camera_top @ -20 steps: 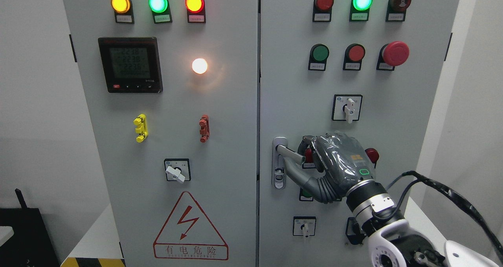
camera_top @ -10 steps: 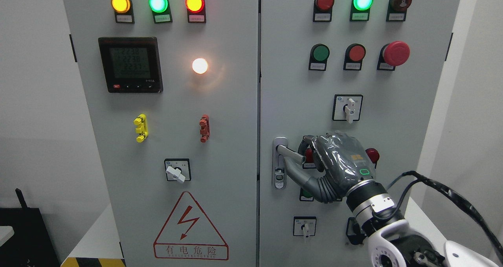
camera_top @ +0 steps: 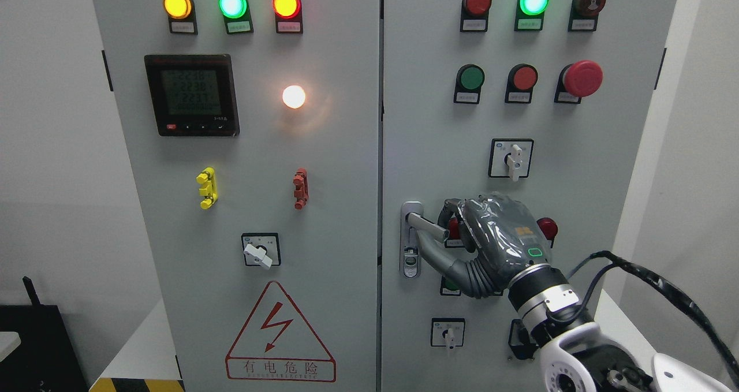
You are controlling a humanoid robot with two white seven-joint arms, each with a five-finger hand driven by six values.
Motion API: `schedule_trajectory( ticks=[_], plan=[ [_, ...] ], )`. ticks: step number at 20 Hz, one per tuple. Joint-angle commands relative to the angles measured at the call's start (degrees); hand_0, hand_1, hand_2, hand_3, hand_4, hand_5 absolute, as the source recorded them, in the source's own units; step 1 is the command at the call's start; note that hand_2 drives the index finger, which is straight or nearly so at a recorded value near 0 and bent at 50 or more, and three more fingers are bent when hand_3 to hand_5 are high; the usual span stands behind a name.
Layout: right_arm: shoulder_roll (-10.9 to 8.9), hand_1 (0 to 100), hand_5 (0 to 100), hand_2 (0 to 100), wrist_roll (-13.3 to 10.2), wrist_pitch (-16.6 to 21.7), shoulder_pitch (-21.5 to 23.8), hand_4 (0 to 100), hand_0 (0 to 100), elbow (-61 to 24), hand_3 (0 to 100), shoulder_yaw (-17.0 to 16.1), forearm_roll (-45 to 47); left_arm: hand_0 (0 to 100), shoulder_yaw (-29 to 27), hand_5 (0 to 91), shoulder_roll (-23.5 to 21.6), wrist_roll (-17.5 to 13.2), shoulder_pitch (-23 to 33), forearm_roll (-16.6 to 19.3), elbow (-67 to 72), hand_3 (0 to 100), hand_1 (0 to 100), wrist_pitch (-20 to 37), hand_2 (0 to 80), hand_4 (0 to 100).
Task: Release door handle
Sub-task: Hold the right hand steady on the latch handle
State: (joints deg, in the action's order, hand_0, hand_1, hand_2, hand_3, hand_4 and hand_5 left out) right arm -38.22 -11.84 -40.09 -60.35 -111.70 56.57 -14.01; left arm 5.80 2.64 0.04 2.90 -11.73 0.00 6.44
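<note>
The right hand (camera_top: 491, 239), sheathed in a grey glove, sits against the right door of the electrical cabinet (camera_top: 323, 167), its arm coming in from the lower right; its fingers (camera_top: 453, 213) curl round the free end of the door handle (camera_top: 428, 226), and the thumb reaches leftward beneath the lever, so the hand is closed on the handle rather than spread; how firmly it presses I cannot tell; the left hand does not show

The door handle is a short metal lever at the left edge of the right door, swung out to the right from its upright lock plate (camera_top: 410, 247), which carries a keyhole lower down; by its look it is rigid and smooth, likely slippery under the glove, and it will not bend or give; the sound place to hold it is the outer end of the lever, where the hand is now; letting go should need only the fingers and thumb to open and draw off to the right and nearer

Close about the hand are things that an opening finger could catch: a red button (camera_top: 546, 228) just right of the knuckles, a rotary selector switch (camera_top: 511, 159) above, another selector (camera_top: 447, 332) below, and a green button partly hidden under the wrist; the red emergency stop (camera_top: 582, 78) stands well apart, higher up; the black cable (camera_top: 646, 279) loops to the right of the arm
</note>
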Motion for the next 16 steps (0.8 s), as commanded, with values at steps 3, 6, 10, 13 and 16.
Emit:
schedule_trajectory(
  ticks=[3, 6, 10, 13, 16],
  plan=[
    [0.16, 18, 100, 63, 0.07, 0.01, 0.06, 100, 41, 0.08, 100, 0.03, -0.05, 12, 0.00, 0.0, 0.00, 0.05, 0.00, 0.04, -1.76, 0, 39, -0.02, 0.0, 0],
    [0.25, 18, 100, 63, 0.07, 0.01, 0.06, 100, 41, 0.08, 100, 0.03, -0.05, 12, 0.00, 0.0, 0.00, 0.05, 0.00, 0.04, -1.76, 0, 39, -0.02, 0.0, 0],
    [0.16, 18, 100, 64, 0.07, 0.01, 0.06, 100, 42, 0.08, 100, 0.03, -0.05, 12, 0.00, 0.0, 0.00, 0.05, 0.00, -0.05, -1.76, 0, 39, -0.02, 0.0, 0],
    [0.16, 18, 100, 65, 0.06, 0.01, 0.06, 100, 42, 0.08, 100, -0.06, -0.05, 12, 0.00, 0.0, 0.00, 0.05, 0.00, -0.05, -1.76, 0, 39, -0.02, 0.0, 0],
    [0.16, 18, 100, 66, 0.07, 0.01, -0.03, 100, 42, 0.08, 100, -0.06, -0.05, 12, 0.00, 0.0, 0.00, 0.05, 0.00, 0.04, -1.76, 0, 39, -0.02, 0.0, 0]
  ],
)
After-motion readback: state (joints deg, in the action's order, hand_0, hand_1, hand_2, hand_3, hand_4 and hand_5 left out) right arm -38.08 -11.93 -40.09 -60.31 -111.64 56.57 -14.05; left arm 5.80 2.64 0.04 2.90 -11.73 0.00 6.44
